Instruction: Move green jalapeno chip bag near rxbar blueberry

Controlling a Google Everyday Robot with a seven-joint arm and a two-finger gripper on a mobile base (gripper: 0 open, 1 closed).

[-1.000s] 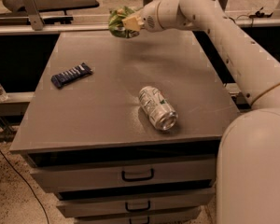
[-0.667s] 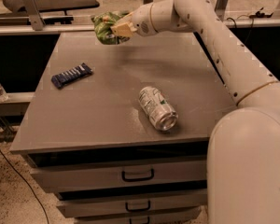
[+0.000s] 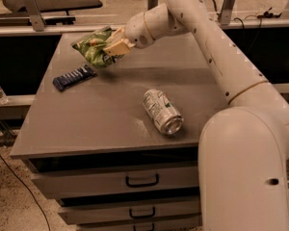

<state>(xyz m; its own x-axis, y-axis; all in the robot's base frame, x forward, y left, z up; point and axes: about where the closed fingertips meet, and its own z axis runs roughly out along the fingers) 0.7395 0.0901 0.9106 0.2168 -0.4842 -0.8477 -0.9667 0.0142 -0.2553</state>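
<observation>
My gripper is shut on the green jalapeno chip bag and holds it just above the grey cabinet top, at its far left. The bag is crinkly light green and hangs to the left of my fingers. The rxbar blueberry, a slim dark-blue bar with white stripes, lies flat on the top just below and left of the bag, close to the left edge. The bag's lower edge is nearly over the bar's right end.
A silver-green soda can lies on its side near the middle of the top. Drawers with dark handles run below the front edge. A shelf rail runs behind the cabinet. My white arm fills the right side.
My gripper has carried the chip bag leftward and down, from the far back middle of the top to just above the blue bar. The can and bar have not moved.
</observation>
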